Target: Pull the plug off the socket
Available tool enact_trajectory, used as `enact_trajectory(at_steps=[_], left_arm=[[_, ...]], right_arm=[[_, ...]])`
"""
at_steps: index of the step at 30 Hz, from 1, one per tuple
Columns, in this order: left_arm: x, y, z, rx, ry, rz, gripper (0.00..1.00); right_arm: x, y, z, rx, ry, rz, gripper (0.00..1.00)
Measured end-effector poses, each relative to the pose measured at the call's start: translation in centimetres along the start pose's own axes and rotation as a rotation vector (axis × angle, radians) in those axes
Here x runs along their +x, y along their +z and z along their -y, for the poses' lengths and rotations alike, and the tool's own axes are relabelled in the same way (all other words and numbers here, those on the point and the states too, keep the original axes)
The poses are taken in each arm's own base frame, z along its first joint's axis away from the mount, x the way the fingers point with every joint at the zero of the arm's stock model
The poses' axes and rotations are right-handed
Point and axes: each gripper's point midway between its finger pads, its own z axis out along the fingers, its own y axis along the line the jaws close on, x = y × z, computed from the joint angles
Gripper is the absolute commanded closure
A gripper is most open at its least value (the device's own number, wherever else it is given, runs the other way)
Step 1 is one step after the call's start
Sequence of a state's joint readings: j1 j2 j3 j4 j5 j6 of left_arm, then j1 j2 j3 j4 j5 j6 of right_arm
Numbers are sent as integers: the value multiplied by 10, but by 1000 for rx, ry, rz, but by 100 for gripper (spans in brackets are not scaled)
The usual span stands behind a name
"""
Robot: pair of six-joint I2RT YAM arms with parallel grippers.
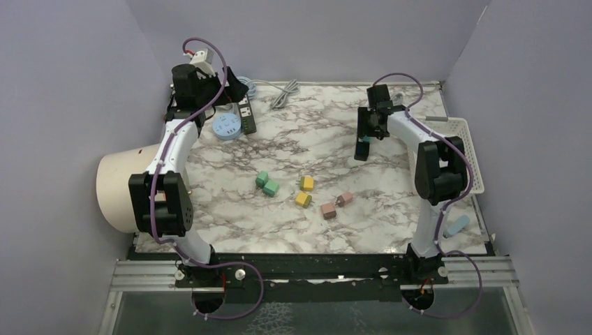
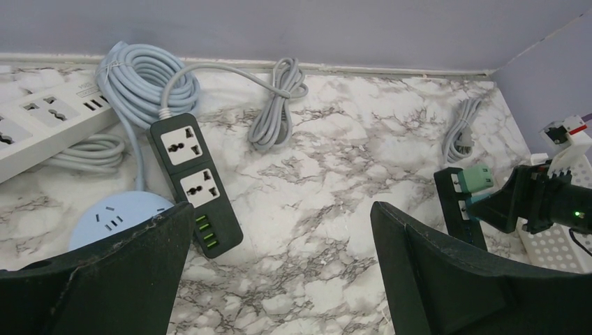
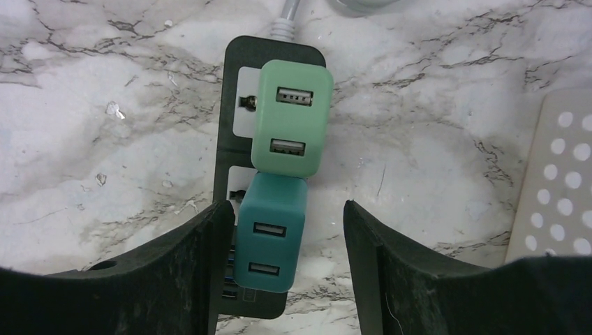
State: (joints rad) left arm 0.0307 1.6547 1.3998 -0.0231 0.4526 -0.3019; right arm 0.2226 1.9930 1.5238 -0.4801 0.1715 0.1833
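A black power strip (image 3: pixel 234 84) lies on the marble table with two USB plugs in it: a light green plug (image 3: pixel 290 125) farther away and a teal plug (image 3: pixel 269 234) nearer. My right gripper (image 3: pixel 287 213) is open and straddles the teal plug. Its left finger (image 3: pixel 209 251) is next to the plug, its right finger (image 3: pixel 370 251) stands apart. In the top view the right gripper (image 1: pixel 362 143) hangs over this strip at the right middle. My left gripper (image 2: pixel 283 216) is open and empty above power strips and cables at the back left (image 1: pixel 237 91).
Near the left gripper lie a second black strip with green USB ports (image 2: pixel 192 174), a white strip (image 2: pixel 42 125), a round blue socket (image 2: pixel 115 216) and coiled cables (image 2: pixel 276 105). Loose green (image 1: pixel 266 183), yellow (image 1: pixel 305 190) and pink (image 1: pixel 335 204) plugs lie mid-table. A white basket (image 1: pixel 468 150) stands right, a beige bucket (image 1: pixel 122 188) left.
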Motion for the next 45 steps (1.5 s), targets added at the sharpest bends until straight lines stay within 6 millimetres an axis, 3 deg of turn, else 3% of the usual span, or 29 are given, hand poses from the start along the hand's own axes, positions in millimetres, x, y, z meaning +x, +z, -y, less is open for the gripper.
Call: enact_trajectory(at_steps=[2, 4, 5, 7, 8, 9, 12, 15, 20, 23, 26, 29, 35, 40, 45], left_arm=[[-1, 0, 0, -1, 1, 3, 1], [-3, 0, -1, -6, 3, 10, 1], [-4, 0, 0, -5, 6, 15, 1], [-6, 0, 3, 2, 12, 22, 1], [-7, 0, 5, 5, 15, 26, 1], [-8, 0, 7, 11, 19, 30, 1], [-5, 3, 24, 46, 33, 31, 1], [12, 12, 57, 111, 40, 1, 1], [71, 37, 141, 277, 29, -115, 1], [119, 54, 171, 328, 10, -215, 1], [156, 68, 182, 342, -13, -298, 1], [177, 78, 188, 352, -35, -348, 1], [183, 89, 216, 423, -58, -371, 1], [199, 90, 245, 491, -75, -404, 1], [219, 93, 258, 505, -83, -445, 1]], right_arm=[[5, 4, 0, -2, -1, -15, 40], [10, 6, -1, -8, 0, -27, 52], [10, 6, -2, -8, 0, -27, 59], [10, 7, -4, -20, 2, -29, 88], [10, 7, -4, -22, 6, -30, 98], [10, 7, -5, -24, 8, -27, 99], [9, 7, -6, -34, 18, -27, 99], [9, 6, -11, -56, 26, -30, 99], [9, 3, -26, -142, 60, -39, 99], [6, -3, -40, -214, 89, -42, 99], [-8, -16, -53, -286, 110, -21, 99], [-26, -30, -62, -342, 125, 15, 99], [-51, -56, -78, -418, 128, 75, 99], [-50, -62, -90, -450, 114, 71, 99], [-49, -63, -94, -462, 108, 68, 99]])
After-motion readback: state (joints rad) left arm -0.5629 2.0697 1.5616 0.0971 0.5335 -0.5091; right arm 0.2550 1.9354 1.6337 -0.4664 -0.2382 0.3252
